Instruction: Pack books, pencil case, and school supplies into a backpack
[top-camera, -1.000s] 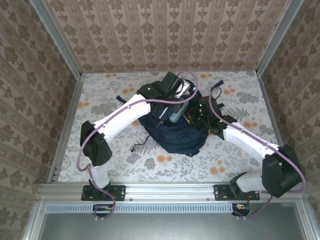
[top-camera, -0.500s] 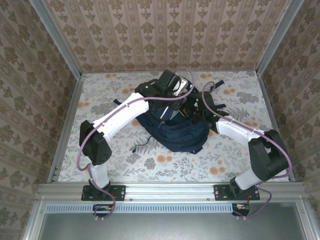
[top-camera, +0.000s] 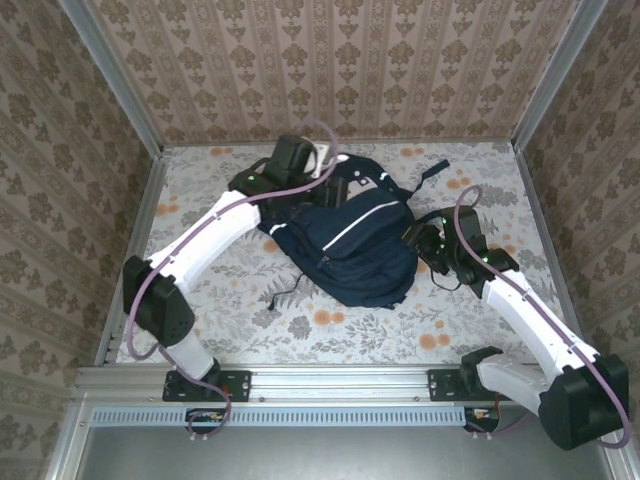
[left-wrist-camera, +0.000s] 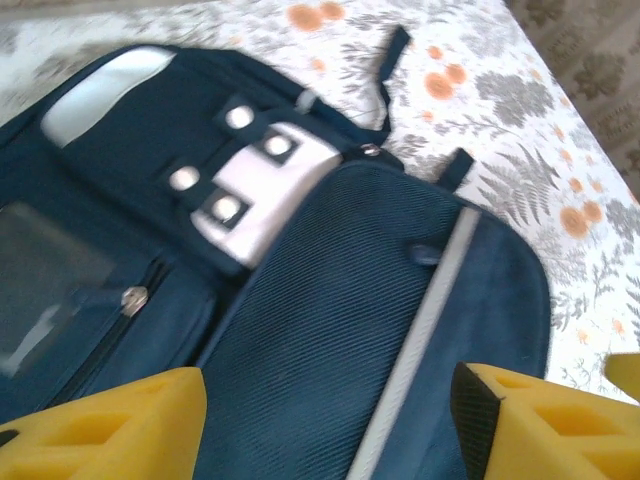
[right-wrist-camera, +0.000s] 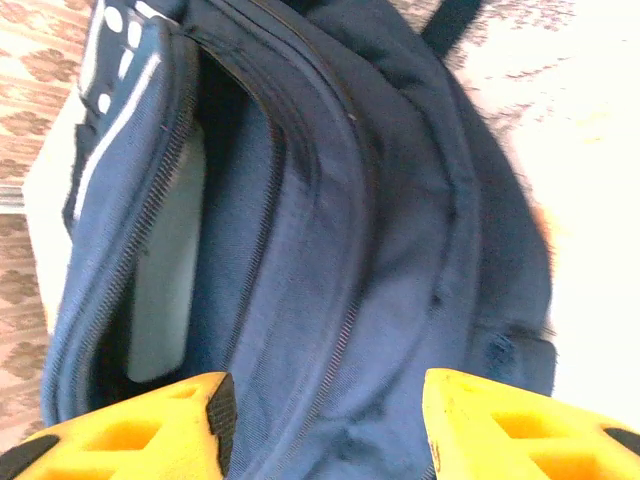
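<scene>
The navy backpack (top-camera: 352, 250) lies in the middle of the floral table, its front with a white stripe facing up. My left gripper (top-camera: 335, 190) hovers over its far left end, open; in the left wrist view the gripper (left-wrist-camera: 328, 440) has only the bag's fabric (left-wrist-camera: 330, 320), white stripe (left-wrist-camera: 430, 330) and grey snap patch (left-wrist-camera: 265, 185) below it. My right gripper (top-camera: 413, 240) sits at the bag's right side, open (right-wrist-camera: 325, 430), facing the unzipped edge of the backpack (right-wrist-camera: 400, 250), where a pale panel (right-wrist-camera: 165, 260) shows inside. The books are hidden.
A dark strap (top-camera: 435, 172) trails from the bag toward the far right, and thin cords (top-camera: 285, 295) lie at its near left. Metal frame rails (top-camera: 130, 250) and wallpapered walls bound the table on three sides. Bare floral cloth (top-camera: 500, 200) lies right of the bag.
Both grippers have drawn back from the bag's opening: the left toward the far left, the right out to the right. The bag's front has dropped flat, its white stripe now showing.
</scene>
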